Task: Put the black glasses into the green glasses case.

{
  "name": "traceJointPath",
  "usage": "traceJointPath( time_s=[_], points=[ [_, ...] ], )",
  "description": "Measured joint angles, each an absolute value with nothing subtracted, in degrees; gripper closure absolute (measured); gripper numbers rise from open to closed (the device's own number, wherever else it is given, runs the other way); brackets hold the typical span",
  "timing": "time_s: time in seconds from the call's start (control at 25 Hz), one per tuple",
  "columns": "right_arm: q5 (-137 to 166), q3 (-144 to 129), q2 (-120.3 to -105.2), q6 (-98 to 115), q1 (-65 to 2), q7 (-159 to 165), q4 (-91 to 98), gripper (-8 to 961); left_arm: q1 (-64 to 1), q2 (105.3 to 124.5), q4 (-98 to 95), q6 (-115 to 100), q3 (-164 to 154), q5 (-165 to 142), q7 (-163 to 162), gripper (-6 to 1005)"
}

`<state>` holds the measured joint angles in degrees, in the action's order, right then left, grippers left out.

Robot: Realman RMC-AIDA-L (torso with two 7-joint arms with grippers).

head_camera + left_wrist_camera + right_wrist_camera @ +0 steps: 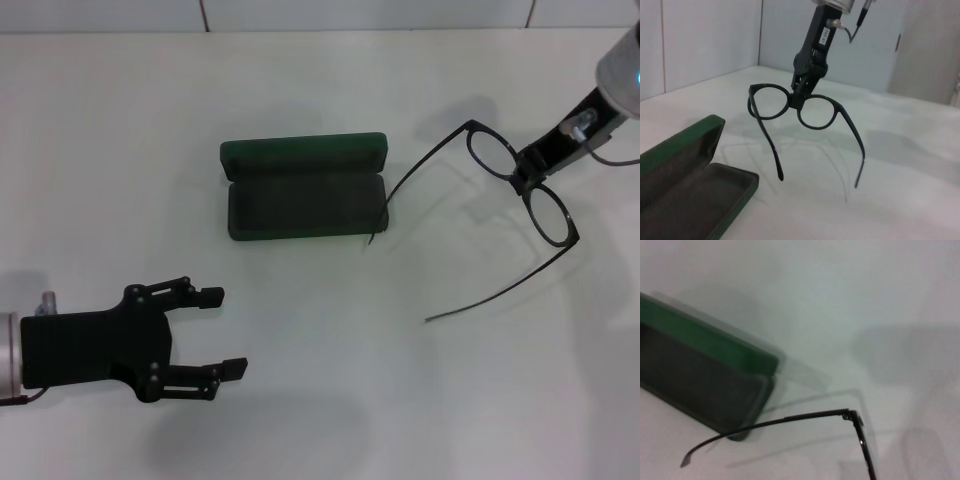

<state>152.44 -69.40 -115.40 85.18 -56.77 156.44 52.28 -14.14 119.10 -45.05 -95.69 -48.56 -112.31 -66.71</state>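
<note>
The right gripper (527, 167), jaws pinching the bridge, holds the black glasses (545, 215) above the white surface (320, 400) with temples unfolded, apparently to carry them over. The green glasses case (303, 190) lies open at their nine o'clock. The left gripper (215, 330) waits at seven o'clock, jaws spread.

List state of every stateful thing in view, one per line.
black glasses: unfolded, temples spread, held off the table by the bridge.
green glasses case: open, interior empty, lying on the table.
right gripper: shut on the glasses' bridge.
left gripper: open, holding nothing, near the case.
</note>
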Motion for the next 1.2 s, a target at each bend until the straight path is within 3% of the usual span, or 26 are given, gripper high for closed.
traceJointPath(
  time_s=[0.36,0.56,1.04,1.2],
  points=[
    [143.9,-57.8,-114.66,88.3,-50.6,141.5,57.4,872,-15.3,119.46,-43.7,-97.6,-48.2,-111.9,-70.6,105],
    [134.3,-52.6,-114.99,85.1,-45.6,131.6,58.4,872,-16.9,119.52,-41.0,-97.8,-48.2,-111.3,-70.6,106],
    [104.2,-51.3,-115.13,75.2,-39.0,111.1,46.1,871,-24.4,119.81,-29.5,-94.0,-48.0,-107.7,-64.4,105],
    [100.0,-51.3,-114.79,75.1,-39.1,107.5,42.7,871,-26.9,119.93,-25.1,-92.9,-48.0,-105.8,-58.0,211]
  ],
)
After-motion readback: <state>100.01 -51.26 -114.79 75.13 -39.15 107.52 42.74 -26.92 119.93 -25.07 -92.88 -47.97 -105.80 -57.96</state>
